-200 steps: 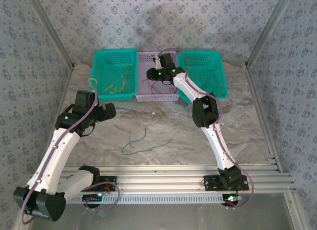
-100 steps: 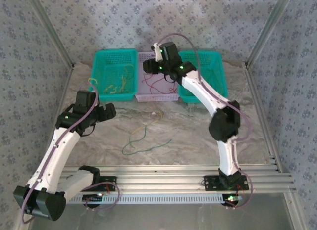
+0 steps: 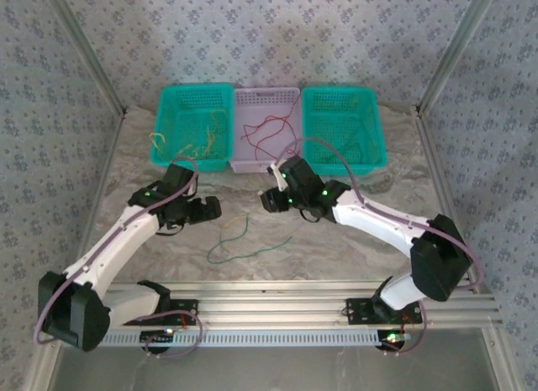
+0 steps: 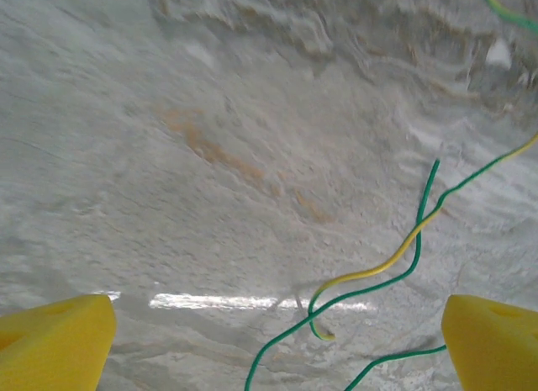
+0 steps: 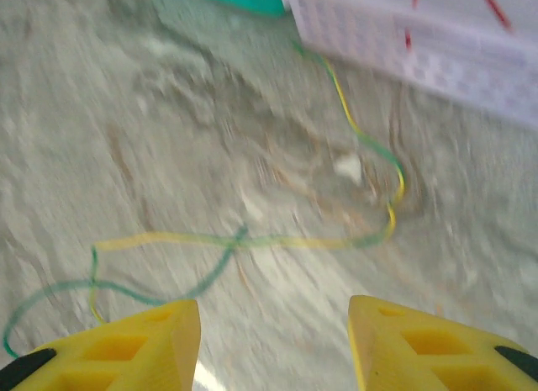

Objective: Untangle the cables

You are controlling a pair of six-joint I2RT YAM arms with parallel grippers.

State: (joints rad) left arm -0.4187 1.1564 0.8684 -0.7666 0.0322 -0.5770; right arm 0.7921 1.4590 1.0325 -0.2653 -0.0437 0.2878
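Your desk (image 3: 336, 256) is a grey, marbled surface with pale veins and a few rusty streaks. It is closed in on three sides by walls (image 3: 277, 38) papered in a small blue-grey flower print. Slanting aluminium posts (image 3: 84, 46) mark the far corners, and ribbed aluminium rails (image 3: 277, 303) run along the near edge where both arms are bolted.

Three baskets stand touching in a row along the far edge. The left teal basket (image 3: 164, 130) has yellow cables (image 3: 202, 143) in it, the pale middle basket (image 3: 267, 166) has red cables (image 3: 271, 130), and there is a right teal basket (image 3: 370, 160).

The loose cables (image 3: 252, 252) lie on the bare middle of the desk, nearer the near edge than the baskets. In your left wrist view, a green cable (image 4: 418, 256) and a yellow cable (image 4: 370, 273) cross over each other.

Your left fingers (image 4: 59, 345) are spread wide with nothing between them. They hang low over the desk, just to the left of the loose cables.

Your right fingers (image 5: 134, 349) stand partly apart and hold nothing. They point at the desk close in front of the middle basket, where a blurred yellow-green strand (image 5: 370, 143) curls on the surface ahead of them.

The two sets of fingers face each other across the middle of the desk, apart, with the tangle lying between and slightly nearer to you.
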